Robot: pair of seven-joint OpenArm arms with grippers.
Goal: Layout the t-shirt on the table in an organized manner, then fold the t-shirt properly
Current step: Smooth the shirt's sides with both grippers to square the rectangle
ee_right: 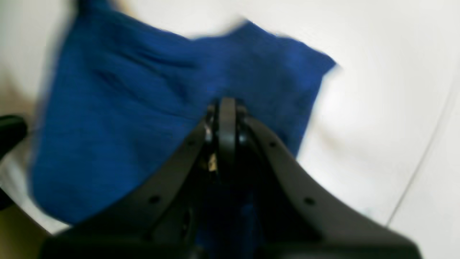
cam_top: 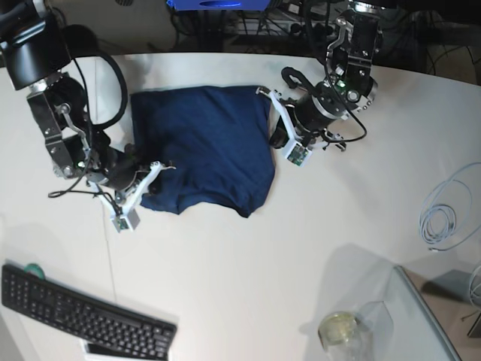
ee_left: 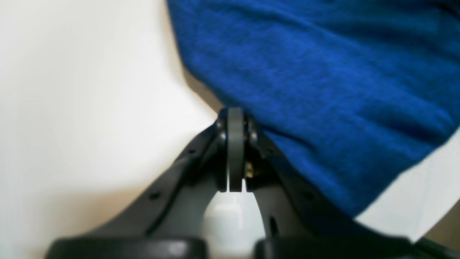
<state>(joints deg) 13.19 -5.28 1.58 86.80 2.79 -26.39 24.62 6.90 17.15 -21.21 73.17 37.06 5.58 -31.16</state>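
Note:
The dark blue t-shirt lies bunched in a rough rectangle on the white table. My left gripper is at the shirt's upper right edge. In the left wrist view its jaws are shut, and the t-shirt lies on the table beneath and beyond them. My right gripper is at the shirt's lower left edge. In the blurred right wrist view this gripper is shut over the t-shirt, with blue cloth showing under the jaws.
A black keyboard lies at the front left. A coil of pale cable sits at the right edge. A glass jar and a clear panel stand front right. A thin seam line crosses the table.

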